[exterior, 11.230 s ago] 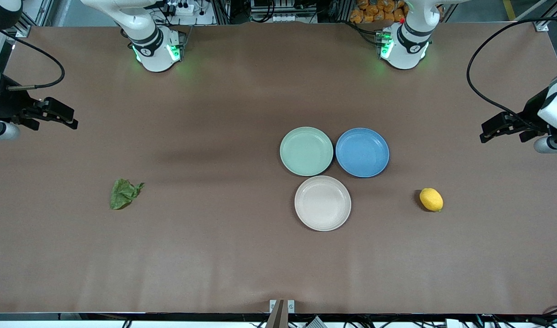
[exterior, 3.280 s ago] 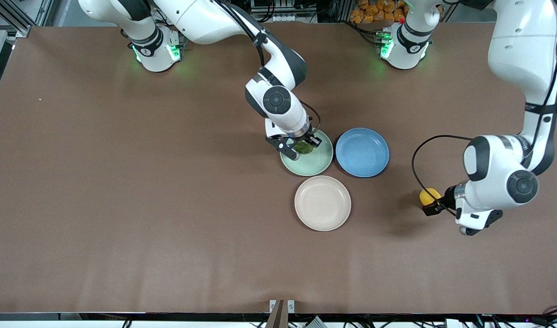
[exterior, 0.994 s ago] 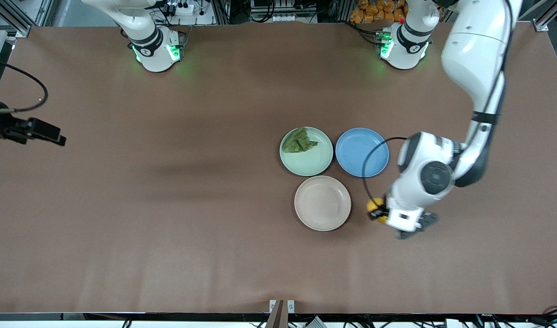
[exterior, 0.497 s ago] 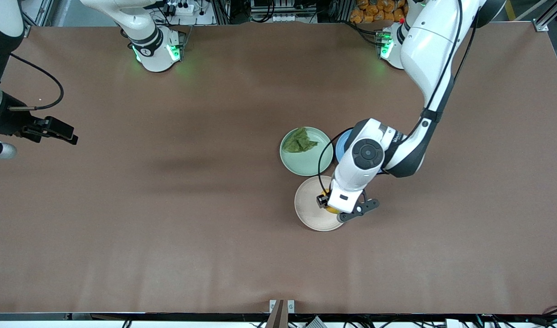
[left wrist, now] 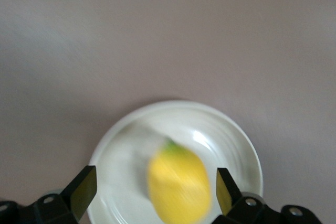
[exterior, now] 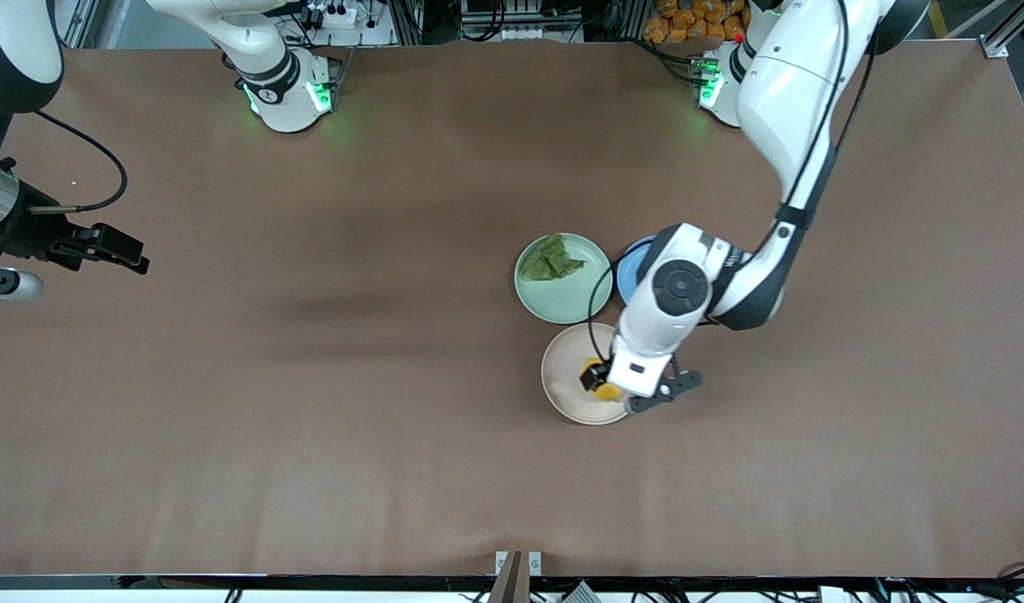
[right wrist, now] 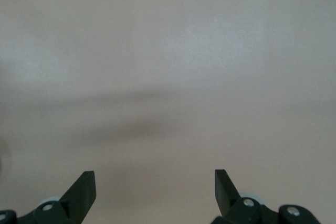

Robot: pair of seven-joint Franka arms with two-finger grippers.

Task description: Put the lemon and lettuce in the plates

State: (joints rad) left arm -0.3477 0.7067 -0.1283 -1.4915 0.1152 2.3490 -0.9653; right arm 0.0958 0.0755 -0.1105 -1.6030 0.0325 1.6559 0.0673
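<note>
Overhead, the left claw (exterior: 605, 392) hangs over the beige plate (exterior: 562, 387); lettuce (exterior: 550, 260) lies in the mint plate (exterior: 562, 303). The right claw (exterior: 118, 253) waits, spread. Left wrist: fingers (left wrist: 84, 188) apart, lemon (left wrist: 179, 186) released between them onto the plate. Both placements appear complete.

White arms (exterior: 792, 75), black claws (exterior: 110, 247)
</note>
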